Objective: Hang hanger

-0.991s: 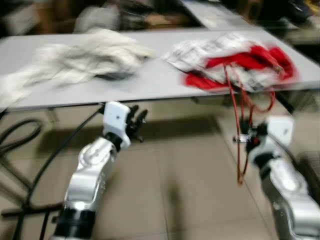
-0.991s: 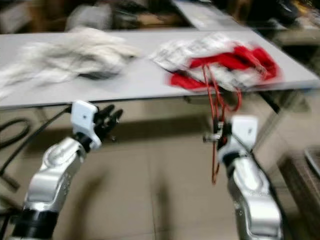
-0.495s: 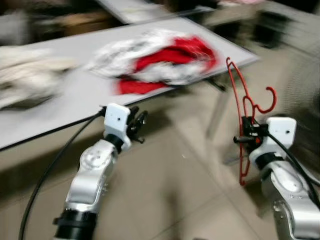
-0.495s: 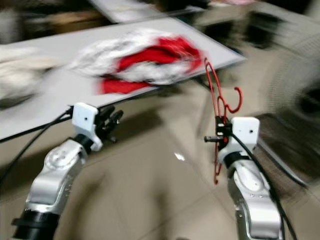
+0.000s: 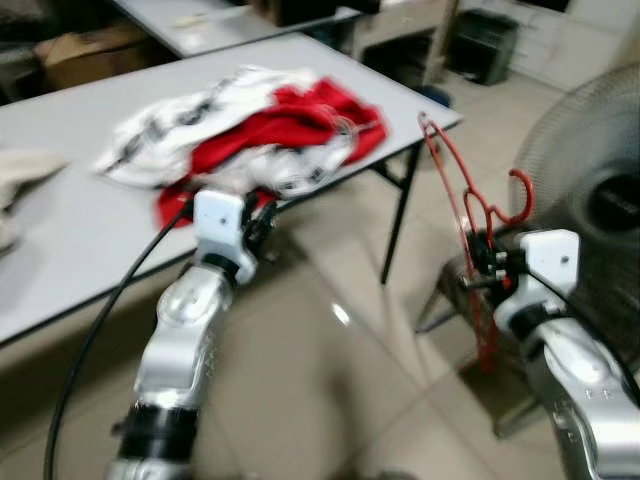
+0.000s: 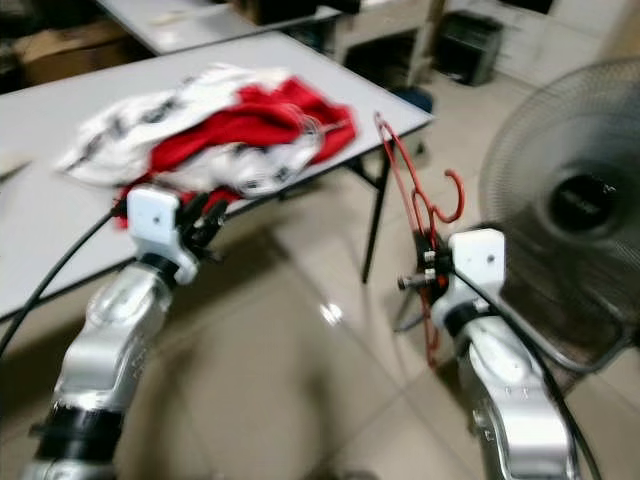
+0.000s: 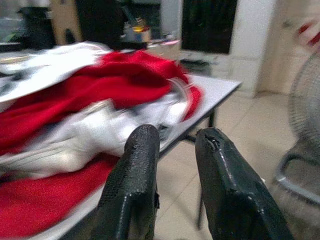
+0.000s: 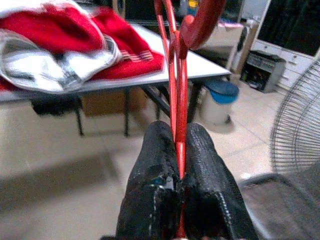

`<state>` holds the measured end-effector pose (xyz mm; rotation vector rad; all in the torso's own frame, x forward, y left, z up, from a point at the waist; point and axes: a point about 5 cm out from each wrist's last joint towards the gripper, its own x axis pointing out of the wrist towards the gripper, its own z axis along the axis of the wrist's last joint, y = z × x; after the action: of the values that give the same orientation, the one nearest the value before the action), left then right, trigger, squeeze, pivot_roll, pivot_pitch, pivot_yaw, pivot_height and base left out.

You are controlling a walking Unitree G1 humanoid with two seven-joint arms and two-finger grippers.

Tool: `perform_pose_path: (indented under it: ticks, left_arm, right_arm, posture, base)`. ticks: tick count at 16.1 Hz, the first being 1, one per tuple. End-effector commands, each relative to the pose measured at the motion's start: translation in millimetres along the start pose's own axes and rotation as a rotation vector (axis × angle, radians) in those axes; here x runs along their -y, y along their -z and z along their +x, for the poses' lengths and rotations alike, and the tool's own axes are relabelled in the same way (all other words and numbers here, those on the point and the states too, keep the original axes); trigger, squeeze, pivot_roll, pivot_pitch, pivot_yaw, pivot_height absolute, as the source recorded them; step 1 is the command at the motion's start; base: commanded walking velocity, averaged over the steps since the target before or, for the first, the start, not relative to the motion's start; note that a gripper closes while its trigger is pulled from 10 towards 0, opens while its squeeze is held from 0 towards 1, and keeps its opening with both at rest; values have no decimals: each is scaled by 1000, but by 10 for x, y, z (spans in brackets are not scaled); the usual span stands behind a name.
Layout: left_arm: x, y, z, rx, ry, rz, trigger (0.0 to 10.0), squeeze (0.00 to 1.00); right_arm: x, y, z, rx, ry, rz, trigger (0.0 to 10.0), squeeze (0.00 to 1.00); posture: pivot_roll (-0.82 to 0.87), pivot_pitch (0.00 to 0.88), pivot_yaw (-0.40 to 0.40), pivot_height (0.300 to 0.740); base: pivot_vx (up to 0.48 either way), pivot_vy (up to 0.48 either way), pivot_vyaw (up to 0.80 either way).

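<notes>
Grey bench (image 5: 80, 230) on the left, red and white clothes (image 5: 250, 135) heaped on it, a big fan (image 5: 590, 190) off to the right over the tiled floor (image 5: 330, 390). Right tool (image 5: 478, 268) is clenched on the red hanger (image 5: 470, 215), which stands nearly upright above and below the fingers, hook curling rightward toward the fan. Left tool (image 7: 175, 165) hovers released by the clothes at the bench edge.

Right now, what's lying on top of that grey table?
A rumpled red and white garment lies heaped on the grey table near its corner. Whatever lies beneath the heap is covered. The left gripper hangs in front of the table's edge.
</notes>
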<state>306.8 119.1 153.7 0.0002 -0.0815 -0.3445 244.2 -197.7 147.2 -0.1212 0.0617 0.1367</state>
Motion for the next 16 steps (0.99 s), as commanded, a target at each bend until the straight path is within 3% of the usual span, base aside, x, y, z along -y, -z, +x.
perform_pose_path:
  ticks: [1, 4, 11, 12, 13, 16]
  left_arm:
    - [-69, 11, -23, -6, -20, 16, 10000, 0]
    - [-64, 120, -46, -66, 32, 66, 10000, 0]
    - [-130, 60, -56, -26, -46, -36, 10000, 0]
    - [-138, 62, -70, -28, -47, -60, 10000, 47]
    - [-147, 42, -84, -15, -45, -76, 10000, 1000]
    - [-179, 1, -90, 3, -54, -60, 10000, 1000]
  right_arm:
    - [-74, -75, 32, 41, -40, -3, 10000, 0]
    - [-30, -63, 54, 45, -20, 5, 10000, 0]
    - [-90, -89, 44, 57, -131, -7, 10000, 0]
    - [-100, -96, 48, 58, -146, -18, 10000, 0]
    - [-132, -98, 53, 55, -181, -56, 10000, 0]
    - [-173, -101, 58, 58, -210, -89, 10000, 0]
  posture:
    - [-108, 47, -2, 740]
    - [-111, 45, -10, 740]
    - [-110, 40, -20, 740]
    - [-110, 40, -20, 740]
    - [-105, 34, -41, 740]
    - [-98, 31, -43, 740]
  base:
    - [420, 0, 800]
    - [406, 0, 0]
    - [407, 0, 0]
    - [409, 0, 0]
    - [480, 0, 0]
    - [480, 0, 533]
